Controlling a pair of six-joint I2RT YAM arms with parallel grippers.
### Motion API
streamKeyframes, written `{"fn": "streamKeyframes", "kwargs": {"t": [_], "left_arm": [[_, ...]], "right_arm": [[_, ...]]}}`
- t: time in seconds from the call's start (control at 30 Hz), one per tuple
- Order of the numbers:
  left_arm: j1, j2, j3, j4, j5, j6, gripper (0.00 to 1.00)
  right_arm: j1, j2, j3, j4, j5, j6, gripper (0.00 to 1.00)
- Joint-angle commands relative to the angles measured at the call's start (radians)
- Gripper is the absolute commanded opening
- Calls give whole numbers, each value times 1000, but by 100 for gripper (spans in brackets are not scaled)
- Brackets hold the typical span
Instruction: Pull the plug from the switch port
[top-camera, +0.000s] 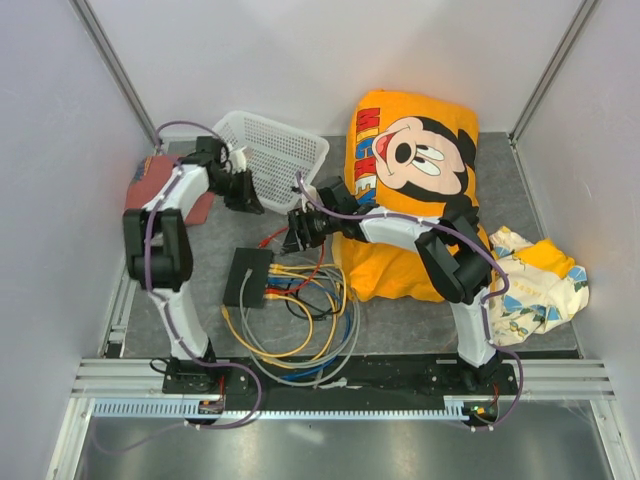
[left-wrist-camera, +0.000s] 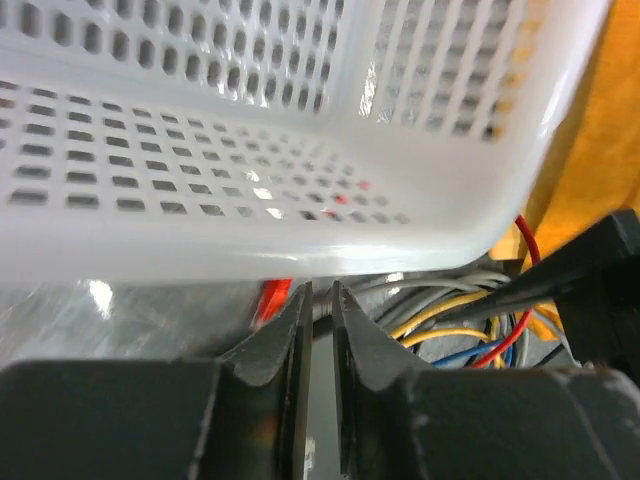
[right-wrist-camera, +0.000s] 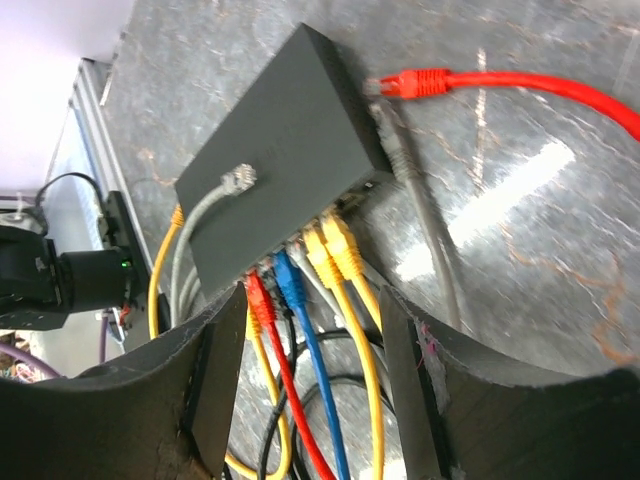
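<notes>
- Several plugs (right-wrist-camera: 318, 250) (red, blue, grey and two yellow) sit seated in the port row along one edge of the switch (right-wrist-camera: 280, 150). The switch lies flat on the table (right-wrist-camera: 520, 200) between your arms, left of centre.
- Your right gripper (right-wrist-camera: 310, 385) hovers above that edge, jaws spread wide and framing the row. It holds nothing.
- Your left gripper (left-wrist-camera: 320, 320) hovers left of centre, just in front of the near rim of the white basket (left-wrist-camera: 200, 150). Its fingers are pressed nearly together with nothing between them.
- One loose red plug (right-wrist-camera: 415, 82) lies just beside a corner of the switch, and one loose grey plug (right-wrist-camera: 238, 178) rests on top of it.
- Step judged: approach; no plug gripped yet.
- Next move calls for lowering onto a single plug, pinching its body, and drawing it straight out. Neighbouring plugs crowd close, and the unheld switch may slide.
</notes>
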Motion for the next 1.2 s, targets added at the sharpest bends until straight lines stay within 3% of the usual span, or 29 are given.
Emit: {"fn": "streamKeyframes", "kwargs": {"t": [0.0, 0.1, 0.2, 0.37, 0.53, 0.6, 0.77, 0.9, 1.17], "left_arm": [[-39, 180, 238, -29, -7, 26, 18], [-45, 240, 390, -42, -43, 26, 16], [-44, 144, 349, -45, -28, 38, 16], [-41, -156, 1, -26, 49, -29, 13], [-39, -356, -371, 32, 31, -129, 6], [-36, -407, -442, 56, 10, -139, 4], [-21, -407, -550, 80, -59, -196, 1], [50, -338, -553, 84, -107, -238, 2], [79, -266, -528, 98, -98, -258, 2]], "right_arm": [[-2, -54, 1, -48, 19, -42, 63], [-2, -47, -8, -48, 8, -46, 63], [-2, -16, -4, -42, -7, -37, 59], [-2, 99, 27, 45, -105, 44, 52], [2, 191, 94, 110, -171, 118, 50], [4, 226, 125, 102, -179, 121, 50], [4, 269, 144, 104, -188, 152, 51], [9, 278, 130, 151, -197, 202, 52], [25, 301, 159, 119, -168, 195, 52]]}}
